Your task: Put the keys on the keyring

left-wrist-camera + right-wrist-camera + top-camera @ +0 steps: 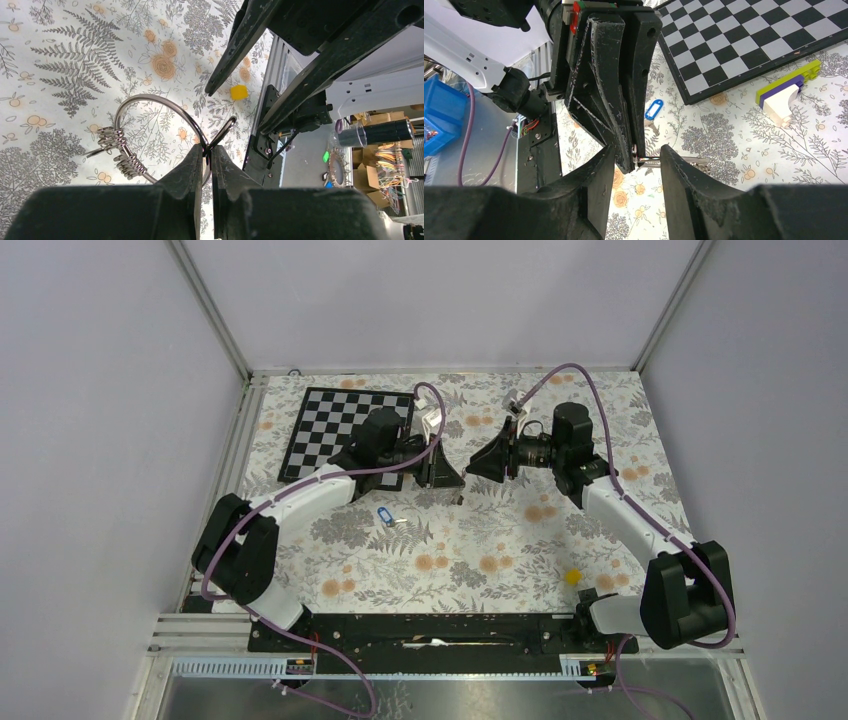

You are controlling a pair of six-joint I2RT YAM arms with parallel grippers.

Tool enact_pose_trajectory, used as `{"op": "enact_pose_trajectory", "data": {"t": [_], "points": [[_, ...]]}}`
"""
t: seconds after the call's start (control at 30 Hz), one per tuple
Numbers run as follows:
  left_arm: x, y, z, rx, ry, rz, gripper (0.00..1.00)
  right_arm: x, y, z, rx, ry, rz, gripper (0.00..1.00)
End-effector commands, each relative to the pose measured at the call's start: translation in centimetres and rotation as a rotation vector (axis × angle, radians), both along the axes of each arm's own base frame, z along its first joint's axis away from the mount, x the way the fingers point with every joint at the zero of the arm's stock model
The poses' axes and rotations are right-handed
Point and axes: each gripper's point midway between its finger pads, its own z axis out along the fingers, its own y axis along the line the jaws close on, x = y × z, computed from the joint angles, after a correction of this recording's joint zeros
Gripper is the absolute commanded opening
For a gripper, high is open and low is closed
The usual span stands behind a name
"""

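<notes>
The keyring (150,100), a thin silvery wire loop carrying a fan of small metal pieces (120,156), hangs above the floral cloth. My left gripper (207,149) is shut on its wire where the loop's ends cross. In the right wrist view my right gripper (638,160) stands open, its fingers on either side of the left gripper's tip and a short piece of the keyring wire (649,161). One of the keys, with a blue tag (653,109) (381,516), lies on the cloth below the left arm. In the top view both grippers meet tip to tip mid-table, left gripper (452,478), right gripper (476,466).
A checkerboard (345,425) lies at the back left, with a yellow-purple-white brick piece (786,90) beside it. A small yellow block (572,577) sits on the cloth near the right arm's base. Metal frame rails run along the table's edges.
</notes>
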Motion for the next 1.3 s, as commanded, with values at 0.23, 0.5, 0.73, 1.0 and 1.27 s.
{"op": "enact_pose_trajectory", "data": {"t": [0.23, 0.5, 0.73, 1.0, 1.27], "points": [[1.2, -0.8, 2.3, -0.022, -0.007, 0.065, 0.0, 0.6, 0.2, 1.0, -0.013, -0.054, -0.007, 0.42], [1.3, -0.8, 2.3, -0.02, 0.004, 0.074, 0.0, 0.3, 0.7, 0.0, -0.022, -0.033, 0.009, 0.38], [1.2, -0.7, 2.3, -0.021, 0.007, 0.075, 0.0, 0.1, 1.1, -0.5, -0.026, -0.025, 0.019, 0.36], [1.1, -0.7, 2.4, -0.023, 0.008, 0.073, 0.0, 0.1, 1.0, -0.8, -0.03, -0.024, 0.017, 0.3], [1.0, -0.7, 2.5, -0.026, 0.011, 0.069, 0.0, 0.1, 1.0, -1.1, -0.028, -0.02, 0.016, 0.27]]}}
